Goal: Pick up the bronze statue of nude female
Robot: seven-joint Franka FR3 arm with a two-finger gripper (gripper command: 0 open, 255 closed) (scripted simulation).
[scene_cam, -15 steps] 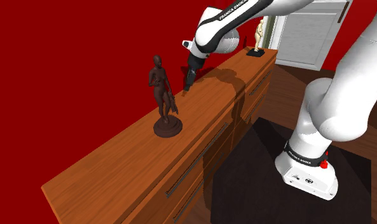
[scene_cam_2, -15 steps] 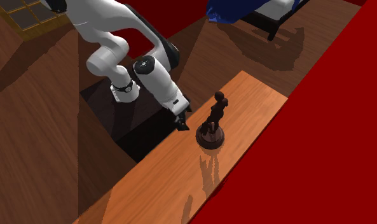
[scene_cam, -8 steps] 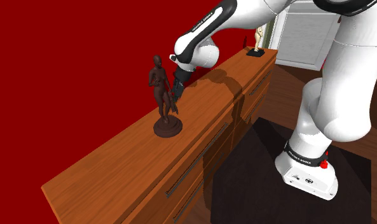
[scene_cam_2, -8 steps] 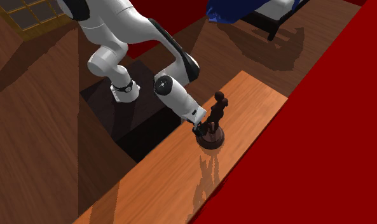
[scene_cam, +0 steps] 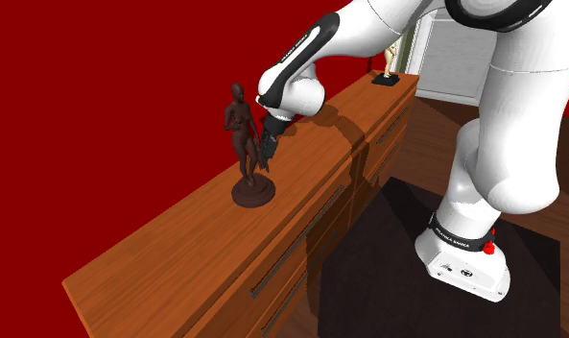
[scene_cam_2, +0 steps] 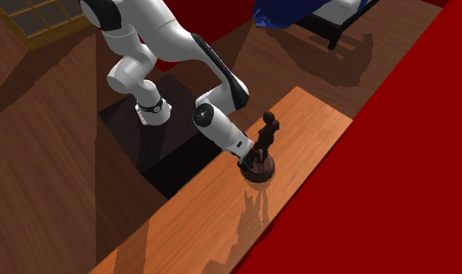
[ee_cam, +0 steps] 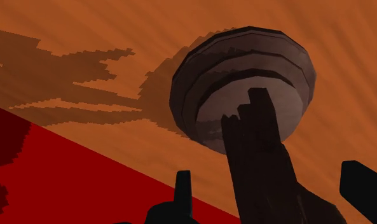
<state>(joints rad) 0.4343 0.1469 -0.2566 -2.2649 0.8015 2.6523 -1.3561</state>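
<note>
Tool (scene_cam: 263, 158) open around the legs of the dark bronze statue (scene_cam: 241, 134).
Upright on its round base, the statue stands on the wooden dresser (scene_cam: 177, 250), near the red wall (scene_cam: 100, 86). In the wrist view the black fingers (ee_cam: 184, 197) are spread apart with the statue's legs between them, neither plainly touching. A pale figurine (scene_cam: 391, 53) stands well apart at the dresser's far end.

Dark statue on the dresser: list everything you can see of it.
The statue is a dark brown standing female figure on a round stepped base. It stands upright on the wooden dresser top, near the red wall. The open gripper sits at its legs; in the wrist view the legs lie between the fingers, which do not touch them.
</note>
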